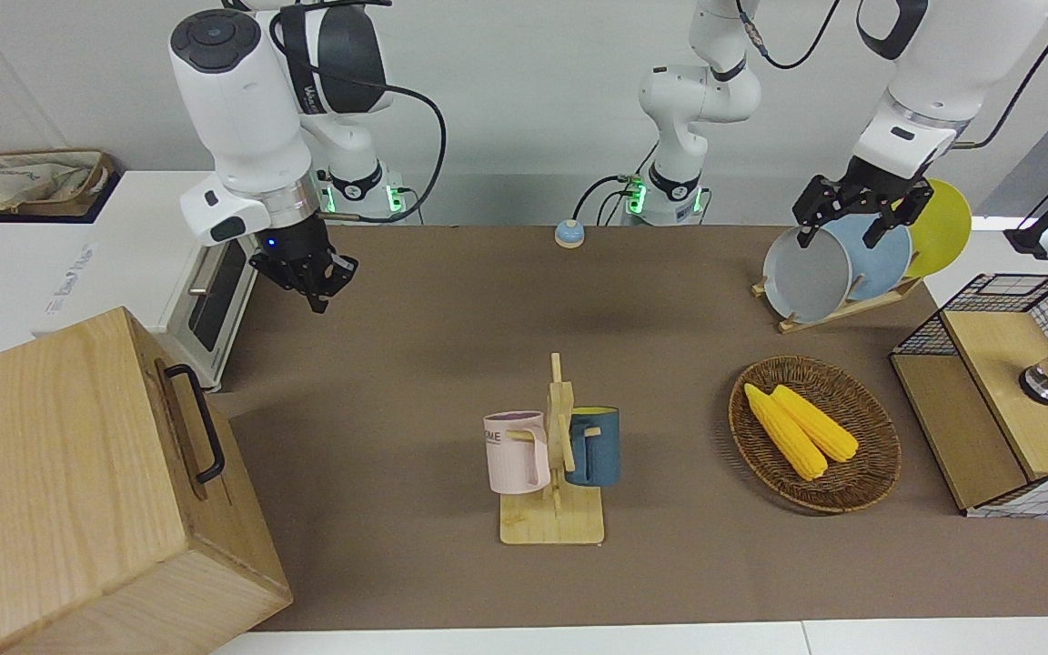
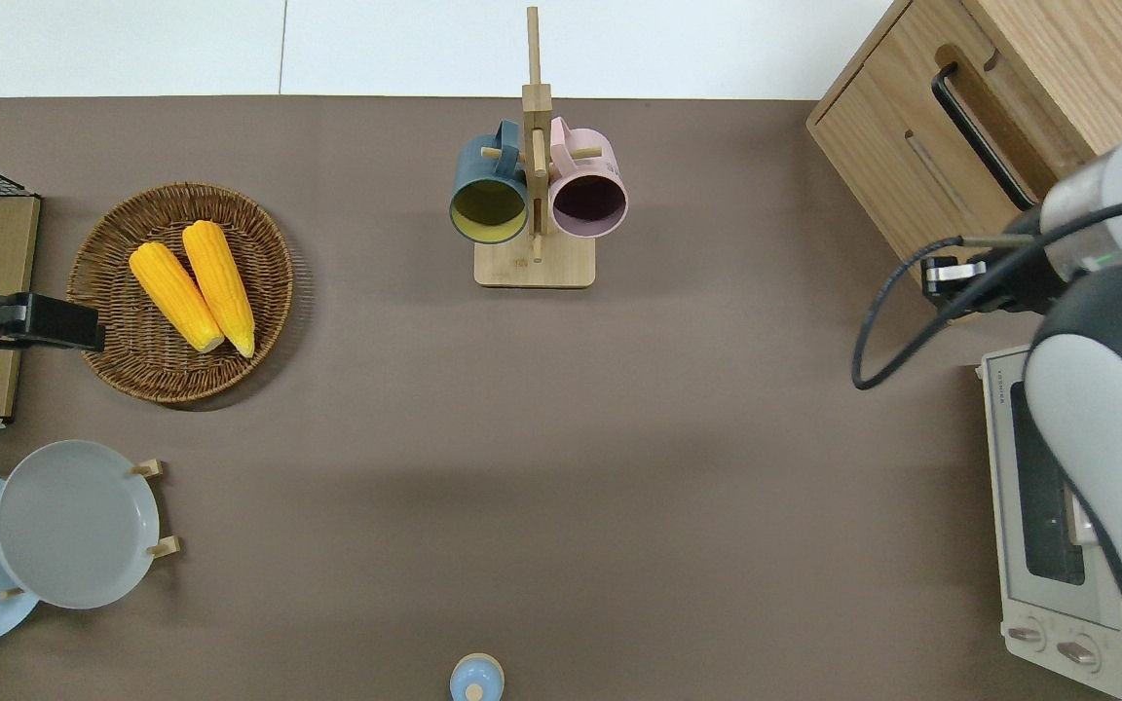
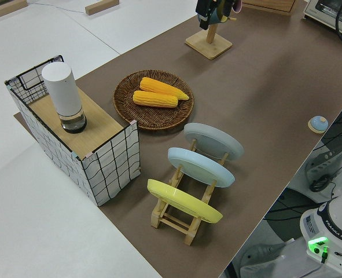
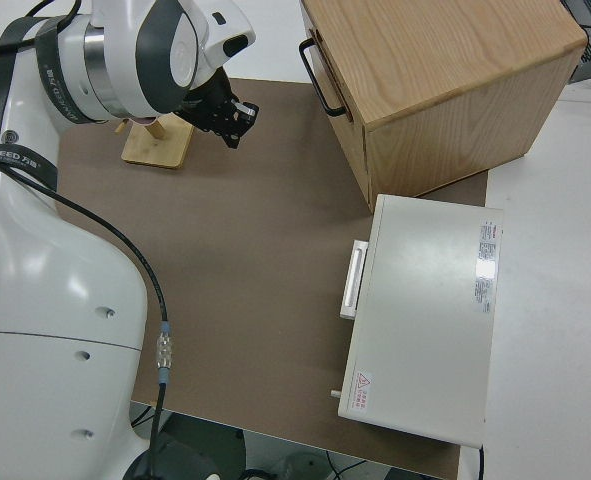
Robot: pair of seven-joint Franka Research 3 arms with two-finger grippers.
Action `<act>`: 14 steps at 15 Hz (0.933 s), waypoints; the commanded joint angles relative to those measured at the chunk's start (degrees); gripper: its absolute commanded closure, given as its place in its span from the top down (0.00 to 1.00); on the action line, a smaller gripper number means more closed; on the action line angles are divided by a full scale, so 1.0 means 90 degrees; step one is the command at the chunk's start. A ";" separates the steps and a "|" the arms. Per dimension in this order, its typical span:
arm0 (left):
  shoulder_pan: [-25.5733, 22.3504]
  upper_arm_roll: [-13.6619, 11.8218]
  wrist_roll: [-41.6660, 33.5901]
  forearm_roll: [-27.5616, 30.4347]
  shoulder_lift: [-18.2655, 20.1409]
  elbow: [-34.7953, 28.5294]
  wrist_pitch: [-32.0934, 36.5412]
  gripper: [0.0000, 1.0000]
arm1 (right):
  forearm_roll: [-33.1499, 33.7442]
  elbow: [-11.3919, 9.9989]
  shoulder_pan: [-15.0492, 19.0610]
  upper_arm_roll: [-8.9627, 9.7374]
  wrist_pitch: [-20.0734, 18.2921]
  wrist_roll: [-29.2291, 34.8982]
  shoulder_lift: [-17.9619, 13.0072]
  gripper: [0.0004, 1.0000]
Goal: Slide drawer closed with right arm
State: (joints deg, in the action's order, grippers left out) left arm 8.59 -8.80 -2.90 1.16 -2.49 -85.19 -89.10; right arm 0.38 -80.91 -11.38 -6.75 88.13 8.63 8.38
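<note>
Cabinet [image 1: 78, 491]: at the right arm's end, far from the robots.
Drawer [image 1: 180, 428]: flush, closed.
Right gripper [image 1: 310, 277]: aloft near toaster oven [image 4: 425, 315], empty; finger gap unreadable.
Left arm: still, gripper open above the plates.

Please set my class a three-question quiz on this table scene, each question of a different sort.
1. True or false: the two corn cobs lie in the wicker basket.
2. How many mugs hang on the wooden mug stand? A one, B two, C three.
3. Does the right gripper touch the handle of the drawer?
Key: 1 true; 2 B; 3 no, it hangs apart from the handle.
</note>
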 commanded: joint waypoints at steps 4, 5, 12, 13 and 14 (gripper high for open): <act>0.0110 -0.0106 -0.0048 -0.0080 -0.0084 0.0130 -0.0003 1.00 | 0.0163 -0.0746 0.0600 0.0066 -0.0143 -0.1310 -0.0745 0.00; 0.0110 -0.0106 -0.0048 -0.0080 -0.0084 0.0130 -0.0003 1.00 | 0.0163 -0.0813 0.0639 0.0066 -0.0105 -0.1359 -0.0765 0.00; 0.0110 -0.0106 -0.0048 -0.0080 -0.0084 0.0130 -0.0003 1.00 | 0.0182 -0.0581 0.0620 0.0066 -0.0124 -0.1321 -0.0590 0.51; 0.0110 -0.0106 -0.0048 -0.0080 -0.0084 0.0130 -0.0003 1.00 | 0.0182 -0.0522 0.0620 0.0066 -0.0124 -0.1301 -0.0541 0.78; 0.0110 -0.0106 -0.0048 -0.0080 -0.0084 0.0130 -0.0003 1.00 | 0.0163 -0.0512 0.0620 0.0066 -0.0114 -0.1301 -0.0521 0.99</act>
State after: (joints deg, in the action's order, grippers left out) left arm 8.59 -8.80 -2.90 1.16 -2.49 -85.19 -89.10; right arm 1.22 -86.31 -6.04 -6.43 86.65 -2.37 2.89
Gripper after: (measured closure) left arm 0.009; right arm 0.815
